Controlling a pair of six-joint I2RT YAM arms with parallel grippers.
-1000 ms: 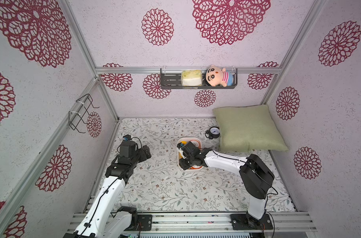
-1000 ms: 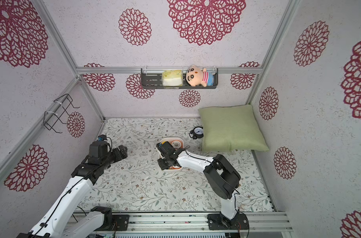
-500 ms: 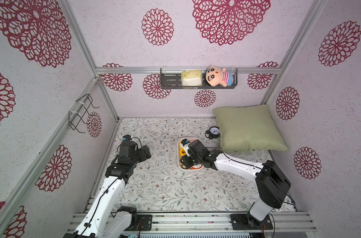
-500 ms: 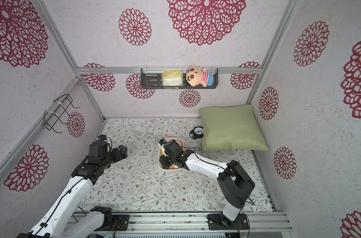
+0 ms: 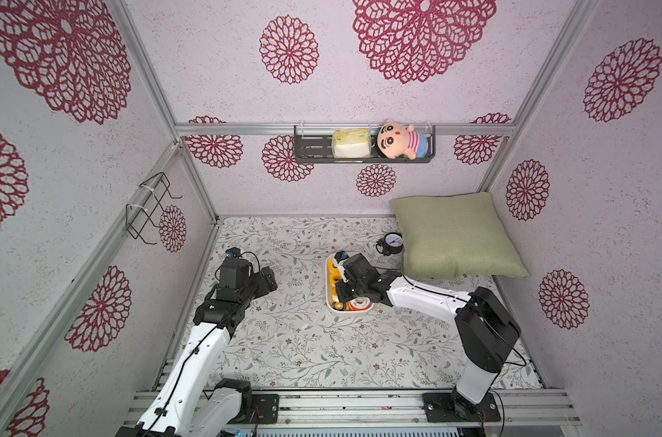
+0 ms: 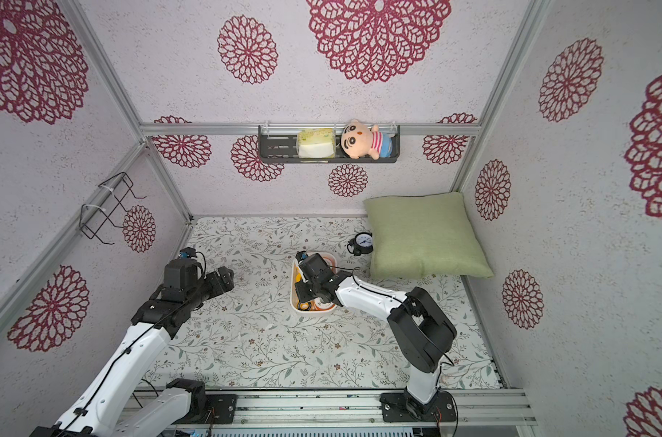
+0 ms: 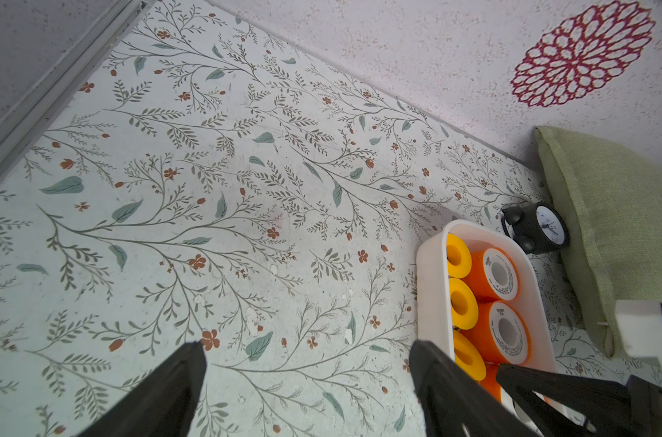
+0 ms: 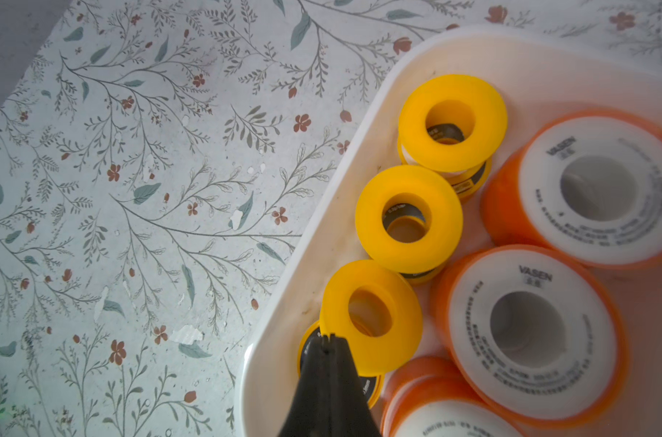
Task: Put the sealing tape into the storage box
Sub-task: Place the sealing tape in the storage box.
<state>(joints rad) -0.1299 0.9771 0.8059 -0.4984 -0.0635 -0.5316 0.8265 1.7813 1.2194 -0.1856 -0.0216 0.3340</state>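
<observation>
Jaws of the left gripper (image 5: pixel 269 282) are spread wide, empty, left of frame centre. At centre, sealing tape (image 8: pixel 375 227) is kept in the storage box (image 5: pixel 327 302); "VASEN" is read on white spool faces (image 8: pixel 473 340). Over it the right gripper (image 8: pixel 325 338) is clenched, empty.

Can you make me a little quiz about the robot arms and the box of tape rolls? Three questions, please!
1. True or false: the right gripper is shut, with its tips over the storage box.
2. Which thing stands right next to the green pillow? A) a cup B) the black alarm clock C) a shoe
3. Count: in the right wrist view, how many yellow sealing tape spools show their tops in a row along the box's wall?

Key: 1 true; 2 B; 3 three.
</observation>
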